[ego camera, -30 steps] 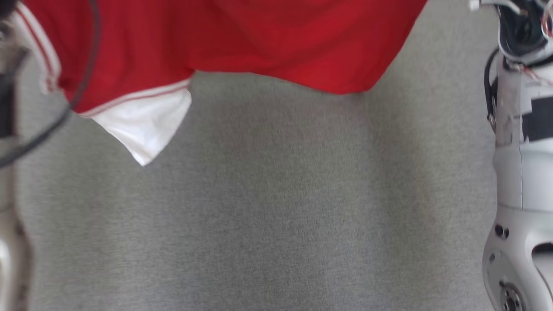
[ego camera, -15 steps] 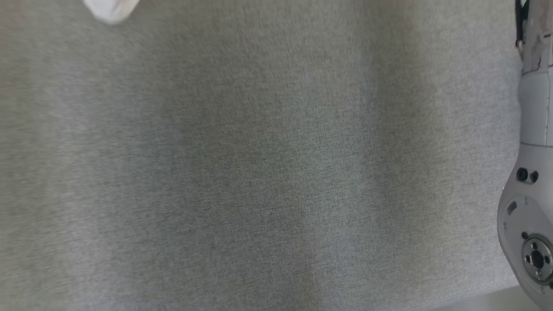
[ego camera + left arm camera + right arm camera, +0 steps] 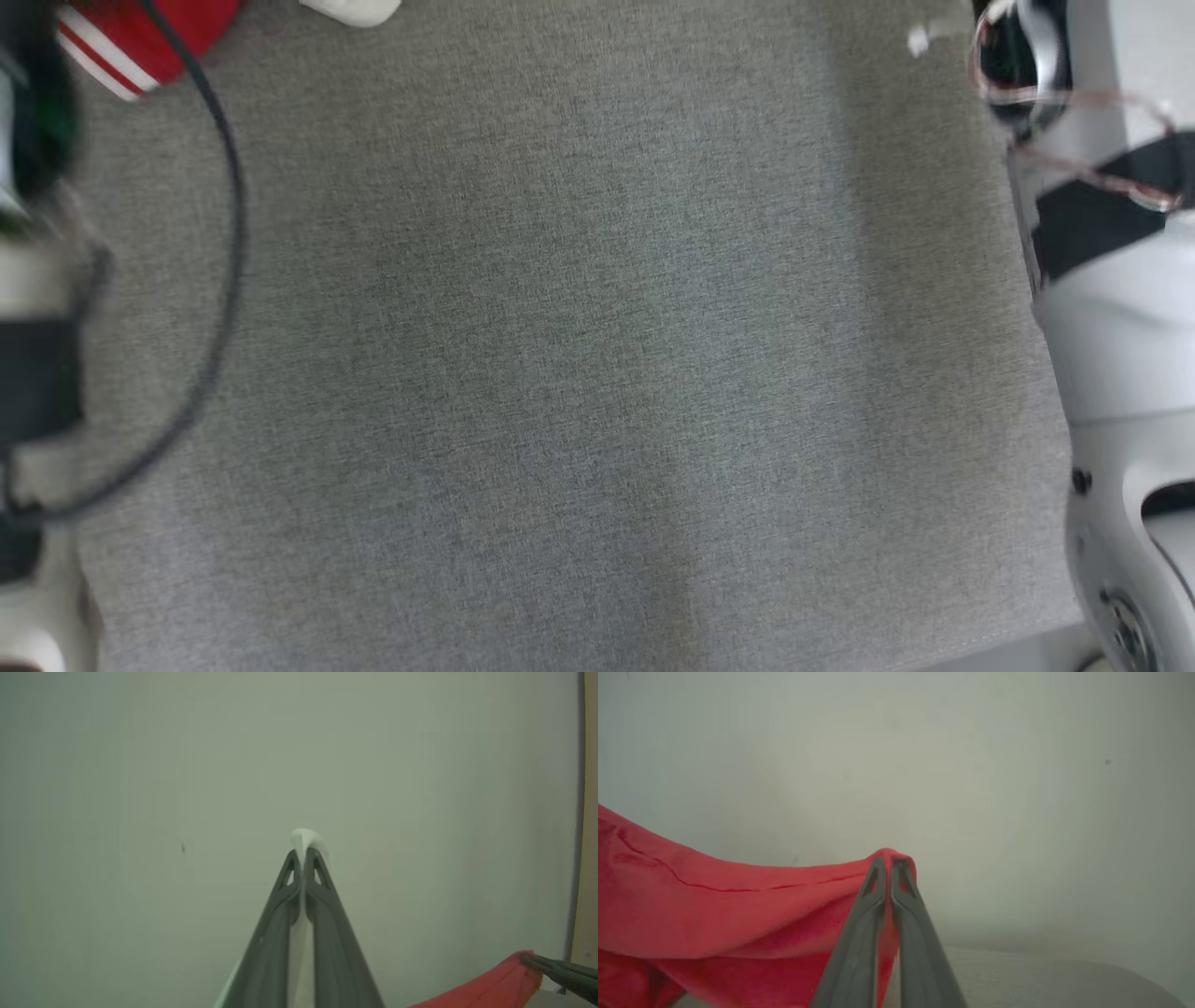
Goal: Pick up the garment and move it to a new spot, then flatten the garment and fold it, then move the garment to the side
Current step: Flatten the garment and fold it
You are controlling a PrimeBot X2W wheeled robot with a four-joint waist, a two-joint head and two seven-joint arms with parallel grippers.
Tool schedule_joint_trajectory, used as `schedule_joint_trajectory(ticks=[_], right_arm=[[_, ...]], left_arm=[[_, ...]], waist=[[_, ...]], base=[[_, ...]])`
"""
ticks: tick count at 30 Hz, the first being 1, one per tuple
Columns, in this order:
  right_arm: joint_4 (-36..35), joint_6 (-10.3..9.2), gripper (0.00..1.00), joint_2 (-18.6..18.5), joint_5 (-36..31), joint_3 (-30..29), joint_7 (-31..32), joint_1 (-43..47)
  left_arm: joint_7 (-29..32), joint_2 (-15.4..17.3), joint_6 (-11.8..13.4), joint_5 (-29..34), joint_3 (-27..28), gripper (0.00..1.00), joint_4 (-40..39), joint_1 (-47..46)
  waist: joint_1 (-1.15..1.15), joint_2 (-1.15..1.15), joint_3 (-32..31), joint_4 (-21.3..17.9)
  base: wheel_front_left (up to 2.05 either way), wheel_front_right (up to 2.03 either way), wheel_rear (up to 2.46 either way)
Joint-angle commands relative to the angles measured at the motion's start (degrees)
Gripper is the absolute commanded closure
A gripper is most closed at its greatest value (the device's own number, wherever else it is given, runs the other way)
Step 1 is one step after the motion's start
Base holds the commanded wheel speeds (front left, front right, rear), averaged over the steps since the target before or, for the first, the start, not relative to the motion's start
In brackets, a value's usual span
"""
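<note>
Spanning left jaws, right jaws: garment [image 3: 714, 914] pinched at both tips.

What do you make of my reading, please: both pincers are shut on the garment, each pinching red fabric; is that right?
Not quite: the left pincer is shut on a white part of the garment, as the left wrist view shows. The right pincer does pinch red fabric, and both are shut.

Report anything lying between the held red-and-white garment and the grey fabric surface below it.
Nothing visible does. Left gripper and right gripper are shut on the red-and-white garment; the grey fabric surface lies bare beneath.
</note>
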Motion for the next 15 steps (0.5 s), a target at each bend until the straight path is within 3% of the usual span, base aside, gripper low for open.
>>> schedule_joint_trajectory(ticks=[1, 9, 15], right_arm=[[-0.55, -0.14, 1.00, -1.43, 1.00, 1.34, 1.64, 1.70], [-7.29, -0.14, 1.00, -8.21, 11.25, 8.21, 17.89, 15.30], [-14.69, -0.14, 1.00, -11.22, 15.33, 5.73, 24.04, 27.67]], left_arm=[[0.61, 0.43, -0.19, -1.58, -0.78, 1.00, -0.16, 2.92], [6.90, 1.03, -0.01, -11.89, -2.49, 1.00, -3.90, 23.20], [6.70, -1.17, 1.09, -16.49, -2.73, 1.00, -3.91, 37.02]], waist=[[-0.01, -0.01, -2.69, 1.65], [-0.01, -0.01, -11.41, 4.20], [-0.01, -0.01, -17.86, 5.98]], base=[[0.00, 0.00, 0.00], [0.00, 0.00, 0.00], [0.00, 0.00, 0.00]])
